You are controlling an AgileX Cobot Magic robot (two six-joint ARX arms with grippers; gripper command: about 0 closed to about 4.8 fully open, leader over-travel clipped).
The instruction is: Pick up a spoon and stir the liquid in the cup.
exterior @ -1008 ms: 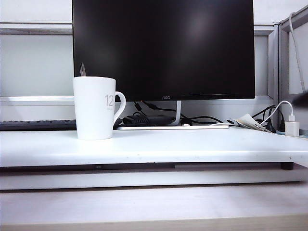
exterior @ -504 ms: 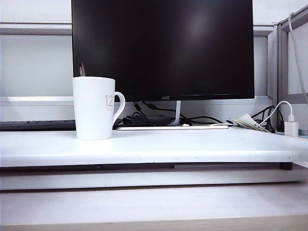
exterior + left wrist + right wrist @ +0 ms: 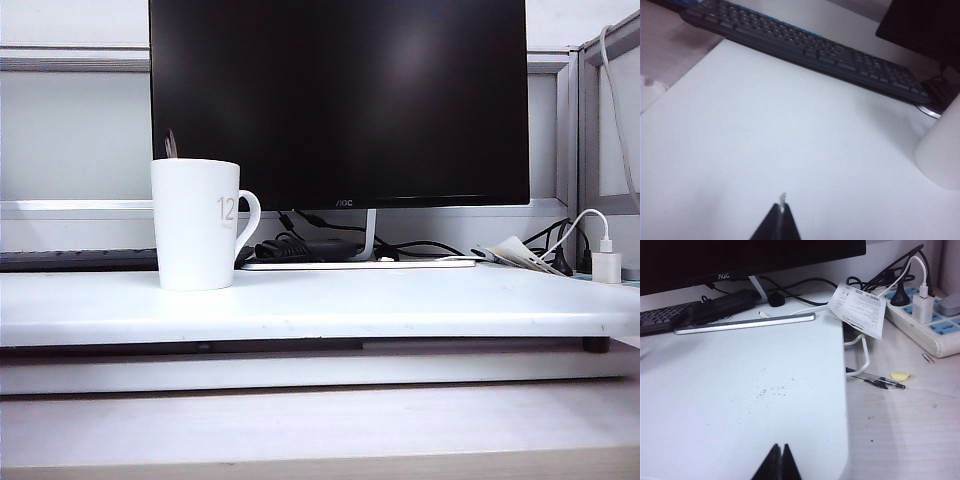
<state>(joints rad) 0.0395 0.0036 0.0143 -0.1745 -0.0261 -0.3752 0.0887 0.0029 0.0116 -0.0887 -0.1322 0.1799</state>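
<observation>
Standing on white board (image 3: pixel 400 305), cup (image 3: pixel 195 225) (spoon (image 3: pixel 171 145) inside), left gripper (image 3: pixel 779 212), right gripper (image 3: pixel 778 452) closed, empty

A white raised board (image 3: pixel 400 305) serves as the work surface, resting on a pale wood-grain desk (image 3: pixel 320 425). Behind it stands a large dark monitor (image 3: pixel 340 100), switched off, its flat silver base (image 3: pixel 745 323) at the far edge. A black keyboard (image 3: pixel 805 47) lies far left. Grey-white partition panels (image 3: pixel 75 130) close the back. On the right, tangled black cables (image 3: pixel 420 246), a white power strip (image 3: pixel 935 330) with a charger plugged in, a printed paper tag (image 3: pixel 858 308) and what looks like a pen (image 3: pixel 877 381) lie on the desk. Lighting is even and cool.
</observation>
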